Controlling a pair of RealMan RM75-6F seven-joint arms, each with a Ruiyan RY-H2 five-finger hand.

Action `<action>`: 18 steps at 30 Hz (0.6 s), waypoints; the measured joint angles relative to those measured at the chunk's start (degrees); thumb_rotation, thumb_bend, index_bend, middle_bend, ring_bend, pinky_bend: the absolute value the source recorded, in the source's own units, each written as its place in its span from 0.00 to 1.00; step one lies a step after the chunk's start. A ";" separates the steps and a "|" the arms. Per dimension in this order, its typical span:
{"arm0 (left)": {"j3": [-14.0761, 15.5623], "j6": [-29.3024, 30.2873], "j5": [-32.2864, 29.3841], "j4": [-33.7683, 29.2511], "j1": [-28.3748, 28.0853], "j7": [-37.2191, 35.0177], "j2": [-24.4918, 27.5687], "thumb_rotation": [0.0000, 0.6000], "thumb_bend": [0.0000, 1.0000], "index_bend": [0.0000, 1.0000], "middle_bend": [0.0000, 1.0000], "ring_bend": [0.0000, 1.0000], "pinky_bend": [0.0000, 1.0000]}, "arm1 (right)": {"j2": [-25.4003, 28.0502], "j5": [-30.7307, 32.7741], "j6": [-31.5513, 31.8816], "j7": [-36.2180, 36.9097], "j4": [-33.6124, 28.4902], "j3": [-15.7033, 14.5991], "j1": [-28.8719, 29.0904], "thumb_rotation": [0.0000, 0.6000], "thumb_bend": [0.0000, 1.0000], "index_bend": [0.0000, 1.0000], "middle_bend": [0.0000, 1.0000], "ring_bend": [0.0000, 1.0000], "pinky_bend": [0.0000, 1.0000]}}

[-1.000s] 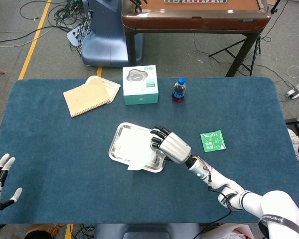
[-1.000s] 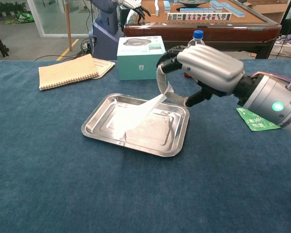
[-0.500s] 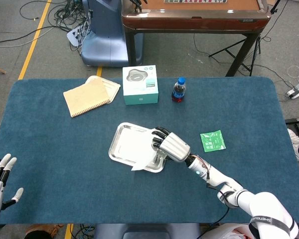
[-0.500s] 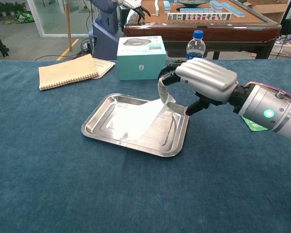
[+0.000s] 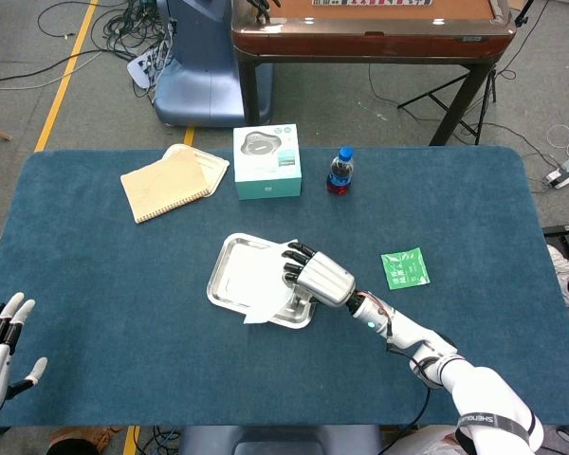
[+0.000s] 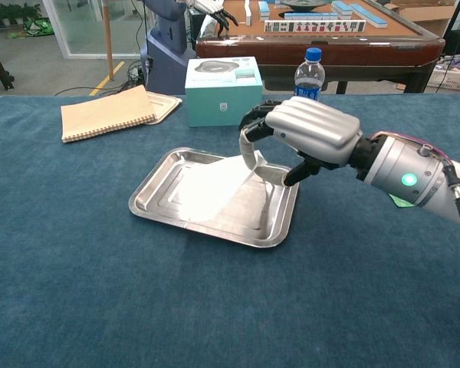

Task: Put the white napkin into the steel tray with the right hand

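Right hand [image 6: 310, 132] pinching white napkin [image 6: 215, 188] draped in steel tray [image 6: 149, 189], left hand [image 5: 0, 341] empty, fingers spread

A blue felt-covered worktop [image 5: 114, 275] carries a rectangular steel tray [image 5: 226, 277], tan spiral notebook [image 5: 166, 184], teal-and-white box [image 5: 266, 163], blue-capped bottle [image 5: 339, 172] and green packet [image 5: 404, 268].

A grey concrete floor [image 5: 379, 104] surrounds the blue-covered table [image 5: 104, 284]. Beyond it stands a brown mahjong table [image 5: 370, 33] with dark legs. Black cables [image 5: 123, 28] tangle beside a yellow floor line [image 5: 64, 76]. A white power strip [image 5: 567, 171] lies at right.
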 measured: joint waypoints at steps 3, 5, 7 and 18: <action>0.00 -0.07 0.01 -0.11 -0.05 0.16 -0.05 1.00 0.24 0.09 0.04 0.03 0.00 | -1.33 -0.02 -0.33 0.16 1.59 -0.44 0.70 1.00 0.48 0.71 0.46 0.22 0.20; 0.01 -0.01 0.04 -0.13 -0.01 0.17 -0.04 1.00 0.24 0.09 0.04 0.03 0.00 | -1.97 0.07 -0.51 0.16 2.41 -0.56 1.05 1.00 0.48 0.71 0.46 0.22 0.20; 0.02 0.08 0.01 -0.13 0.06 0.11 0.00 1.00 0.24 0.09 0.04 0.03 0.00 | -2.56 0.31 -0.87 0.26 3.23 -0.66 1.41 1.00 0.48 0.71 0.46 0.22 0.20; 0.07 0.13 0.16 0.37 0.12 -0.42 0.01 1.00 0.24 0.09 0.04 0.03 0.00 | -1.38 1.63 -2.49 -0.95 2.45 -1.46 1.13 1.00 0.47 0.48 0.37 0.18 0.19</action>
